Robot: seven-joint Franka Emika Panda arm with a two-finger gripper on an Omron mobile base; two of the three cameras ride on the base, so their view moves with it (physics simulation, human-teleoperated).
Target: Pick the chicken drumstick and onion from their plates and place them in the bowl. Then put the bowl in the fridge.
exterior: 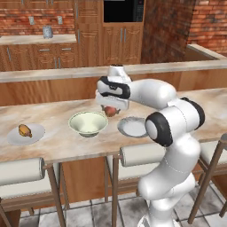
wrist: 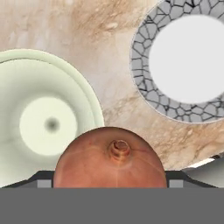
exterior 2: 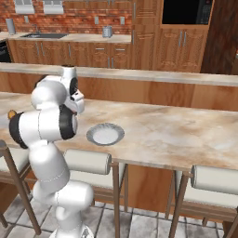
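One item, the onion [wrist: 109, 157], is riding pinched between the gripper's [exterior: 111, 111] widely spread jaws, hanging above the counter [exterior: 57, 142] between the bowl [exterior: 88, 122] and the bare plate [exterior: 132, 127]. Carrying it sideways until it is hanging over the bowl's middle, then lowering before letting go, is looking like the safe way, since dropping it near the rim risks it rolling off.

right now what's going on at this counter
The robot arm's gripper holds the onion in the air between the bowl and an empty plate, closer to the bowl's right rim. The bowl has nothing in it. The chicken drumstick sits on the other plate, at the left end of the counter. So neither food is in the bowl yet.
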